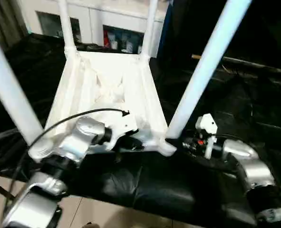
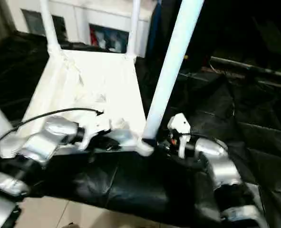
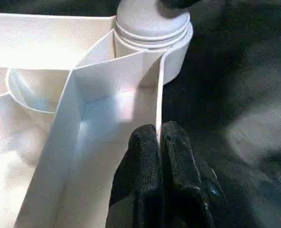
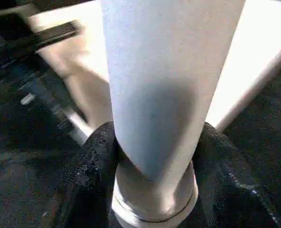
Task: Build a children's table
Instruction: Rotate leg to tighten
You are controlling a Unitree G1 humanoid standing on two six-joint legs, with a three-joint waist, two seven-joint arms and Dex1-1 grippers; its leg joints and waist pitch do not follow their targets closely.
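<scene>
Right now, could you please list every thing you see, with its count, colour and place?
table top: one, white, lying upside down on the black cloth, ribbed underside up.
legs: four, white, standing up from the corner sockets.
black cloth: one, black, covering the work table.
cabinet: one, white, behind the work table.
left claw: one, black, shut on the near rim of the table top.
right claw: one, black, closed around the base of the near right leg.

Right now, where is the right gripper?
The right gripper is at the near right corner of the upside-down table top, its fingers closed around the base of the leg standing in that corner socket.
</scene>
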